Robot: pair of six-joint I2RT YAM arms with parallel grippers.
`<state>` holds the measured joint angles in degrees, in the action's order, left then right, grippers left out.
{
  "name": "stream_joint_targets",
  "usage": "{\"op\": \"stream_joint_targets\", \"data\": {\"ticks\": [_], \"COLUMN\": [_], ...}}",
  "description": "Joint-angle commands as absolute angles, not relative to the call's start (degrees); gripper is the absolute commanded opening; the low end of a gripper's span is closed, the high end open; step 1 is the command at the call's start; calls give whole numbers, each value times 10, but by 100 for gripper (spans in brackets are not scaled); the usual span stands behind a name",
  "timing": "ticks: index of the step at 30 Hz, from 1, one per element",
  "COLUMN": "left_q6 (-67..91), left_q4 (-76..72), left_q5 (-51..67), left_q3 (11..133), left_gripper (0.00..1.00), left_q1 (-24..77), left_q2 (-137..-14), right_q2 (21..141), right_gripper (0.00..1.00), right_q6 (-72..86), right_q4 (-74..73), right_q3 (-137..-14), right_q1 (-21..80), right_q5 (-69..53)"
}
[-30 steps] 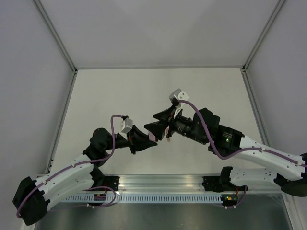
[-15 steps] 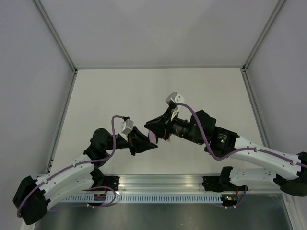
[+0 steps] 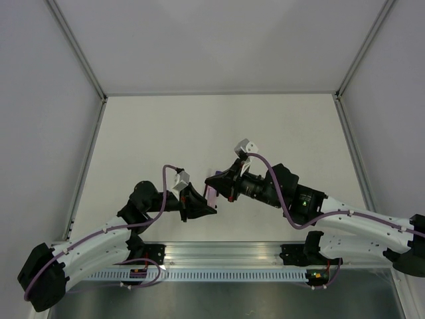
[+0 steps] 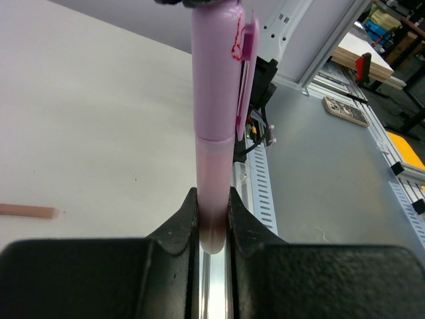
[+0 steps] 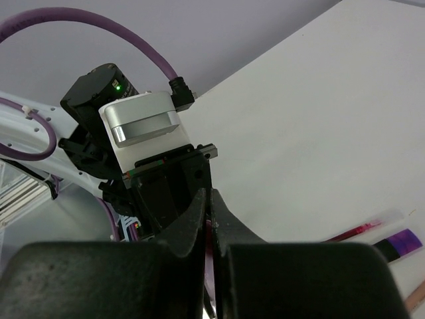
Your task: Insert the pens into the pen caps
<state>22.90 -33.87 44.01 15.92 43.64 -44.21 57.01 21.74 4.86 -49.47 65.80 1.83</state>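
Observation:
A pink pen stands upright between the fingers of my left gripper, which is shut on its lower end. A pink pen cap with a side clip sits on the pen's top half. In the top view the capped pen bridges my left gripper and my right gripper, near the table's front. The right gripper is shut, with a pink sliver of the cap showing between its fingers. A black pen with a purple end and a red pen lie on the table.
A thin orange stick lies on the white table right of the left gripper. The slotted aluminium rail runs along the near edge. White walls enclose the table on three sides.
My right gripper has come down and left to the capped pen's top end and closed from wide open. The left gripper came down slightly, still gripping the pen.

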Motion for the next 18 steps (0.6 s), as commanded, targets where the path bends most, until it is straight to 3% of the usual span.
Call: {"op": "stream_joint_targets", "data": {"ticks": [1,18], "left_q6": [242,236], "left_q4": [-438,-427], "left_q5": [395,385], "left_q3": [175,176], "left_gripper": [2,2], "left_q1": [432,432], "left_q2": [-425,-425], "right_q2": [578,575], "right_gripper": [5,0], "right_q6": [235,258], "right_q4": [-20,-5], "right_q3": [-439,-358], "right_q1": [665,666], "right_q5": [-46,-124]}}
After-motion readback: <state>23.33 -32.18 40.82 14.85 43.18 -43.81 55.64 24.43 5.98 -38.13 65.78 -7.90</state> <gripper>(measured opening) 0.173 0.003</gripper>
